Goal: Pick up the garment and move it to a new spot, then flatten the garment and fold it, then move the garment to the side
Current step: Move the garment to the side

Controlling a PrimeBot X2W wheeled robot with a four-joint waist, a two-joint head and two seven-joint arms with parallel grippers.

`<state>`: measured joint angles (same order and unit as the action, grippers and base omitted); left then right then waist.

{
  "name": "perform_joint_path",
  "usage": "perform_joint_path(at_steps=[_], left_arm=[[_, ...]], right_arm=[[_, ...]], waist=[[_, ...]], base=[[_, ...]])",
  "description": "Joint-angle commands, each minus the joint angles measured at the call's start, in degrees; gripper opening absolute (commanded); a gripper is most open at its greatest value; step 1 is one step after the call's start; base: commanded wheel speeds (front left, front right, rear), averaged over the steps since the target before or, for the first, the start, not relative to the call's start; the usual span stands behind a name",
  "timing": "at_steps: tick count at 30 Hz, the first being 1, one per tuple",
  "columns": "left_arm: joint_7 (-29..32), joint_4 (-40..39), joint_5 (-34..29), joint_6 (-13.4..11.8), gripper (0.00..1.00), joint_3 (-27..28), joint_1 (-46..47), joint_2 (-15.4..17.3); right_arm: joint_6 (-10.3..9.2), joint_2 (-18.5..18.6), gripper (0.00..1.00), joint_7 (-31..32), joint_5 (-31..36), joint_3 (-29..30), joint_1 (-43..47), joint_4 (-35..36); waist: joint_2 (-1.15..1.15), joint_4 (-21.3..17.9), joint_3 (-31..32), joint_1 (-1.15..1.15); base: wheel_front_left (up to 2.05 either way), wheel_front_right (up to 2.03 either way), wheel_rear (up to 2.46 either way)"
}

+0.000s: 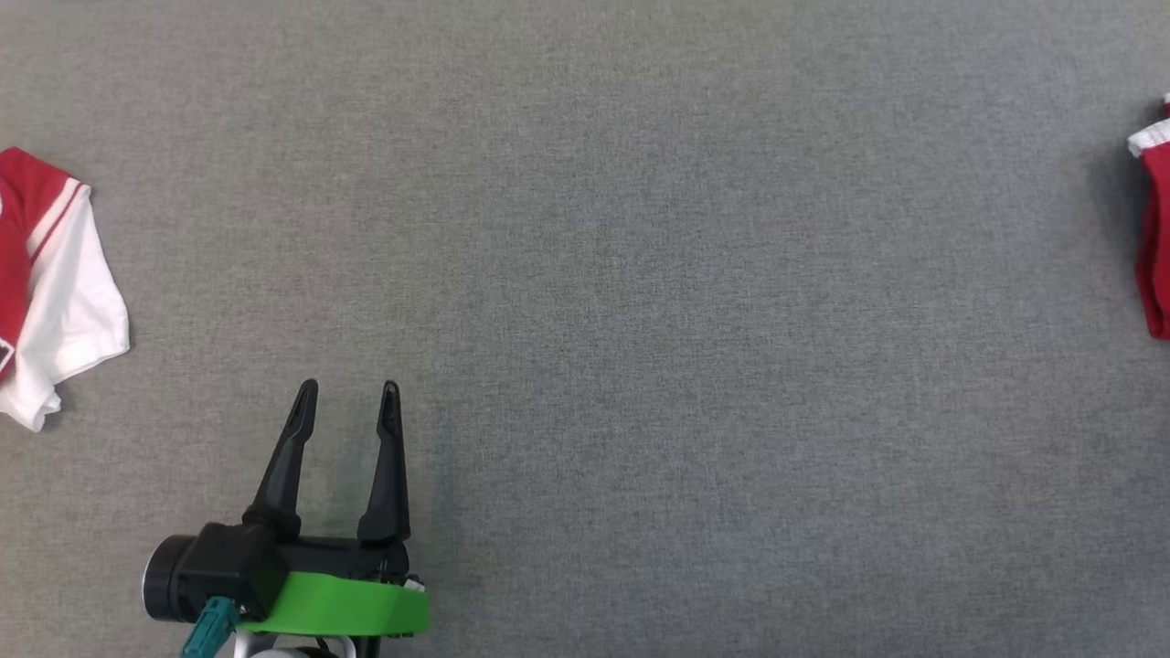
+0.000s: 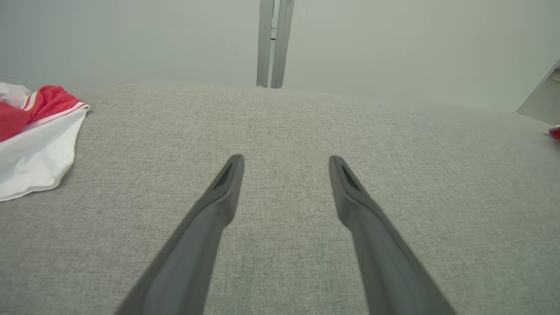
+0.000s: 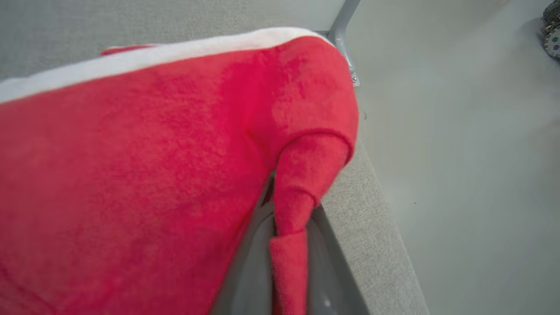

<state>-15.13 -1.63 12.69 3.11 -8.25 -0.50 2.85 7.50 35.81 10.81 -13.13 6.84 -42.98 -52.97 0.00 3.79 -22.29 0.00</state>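
Garments: two. One red-and-white garment (image 1: 64,283) at the desk's left end, one red garment with white trim (image 1: 1154,228) at the right end. Colours on each garment: two, red and white. Desk (image 1: 640,274): one, grey cloth top. Grippers: two. Left gripper (image 1: 349,386) has two fingers (image 1: 291,457), both dark. Right gripper (image 3: 291,197) has two fingers (image 3: 251,271) as well, one either side of a pinched red fold. Four fingers in all. Grey uprights (image 2: 265,43) behind the desk: two, side by side. On the floor (image 3: 459,175) past the desk corner, one small roundish thing (image 3: 552,35), cut off, can't tell what.
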Motion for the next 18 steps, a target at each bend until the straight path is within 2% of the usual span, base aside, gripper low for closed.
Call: perform_joint_path(at_steps=[1,2,3,4,5,8,12,14,18], left_arm=[[0.0,-0.42,-0.77,0.11,1.0,-0.11,0.73,0.16],[0.0,-0.75,-0.78,-0.07,1.0,-0.15,0.81,0.16],[0.0,-0.93,-0.8,-0.22,1.0,-0.07,0.82,0.16],[0.0,-1.07,-0.85,-0.35,1.0,0.03,0.64,0.15],[0.0,-1.15,-0.89,-0.44,1.0,0.15,0.46,0.16],[0.0,-1.32,-0.73,-0.75,1.0,1.12,-0.42,0.15],[0.0,-1.13,-0.05,-1.01,1.0,2.09,0.06,0.15],[0.0,-0.87,0.24,-1.11,1.0,2.58,0.45,0.16],[0.0,-0.34,0.59,-1.04,1.0,4.68,1.24,0.18]], right_arm=[[-0.02,-0.11,0.0,-0.63,1.53,0.51,-1.63,-0.47],[-0.02,0.14,0.0,-1.59,3.25,1.57,-2.68,-1.13],[-0.02,0.45,0.09,-2.71,4.8,2.07,-3.2,-1.34],[-0.03,0.82,0.79,-4.51,6.77,2.94,-3.66,-1.55],[-0.03,0.94,1.0,-5.52,7.92,3.56,-3.98,-1.75],[-0.03,-0.05,1.0,-11.04,13.76,7.18,-5.7,-2.27],[-0.03,-2.03,1.0,-13.84,19.23,10.23,-6.25,-3.22],[-0.04,-2.85,1.0,-17.36,20.26,11.92,-5.74,-2.15],[-0.03,-6.93,1.0,-22.99,19.3,12.1,-3.72,0.3]], waist=[[0.0,-1.43,-3.23,0.0],[0.0,-1.4,-4.01,0.0],[0.0,-1.43,-4.36,0.0],[0.0,-1.52,-4.59,0.0],[0.0,-1.62,-4.64,0.0],[0.0,-2.59,-4.3,0.0],[0.0,-3.97,-2.23,0.0],[0.0,-4.37,-0.5,0.0],[0.0,-5.75,2.73,0.0]], base=[[0.0,0.0,0.0],[0.0,0.0,0.0],[0.0,0.0,0.0],[0.0,0.0,0.0],[0.0,0.0,0.0],[0.0,0.0,0.0],[0.0,0.0,0.0],[0.0,0.0,0.0],[0.0,0.0,0.0]])
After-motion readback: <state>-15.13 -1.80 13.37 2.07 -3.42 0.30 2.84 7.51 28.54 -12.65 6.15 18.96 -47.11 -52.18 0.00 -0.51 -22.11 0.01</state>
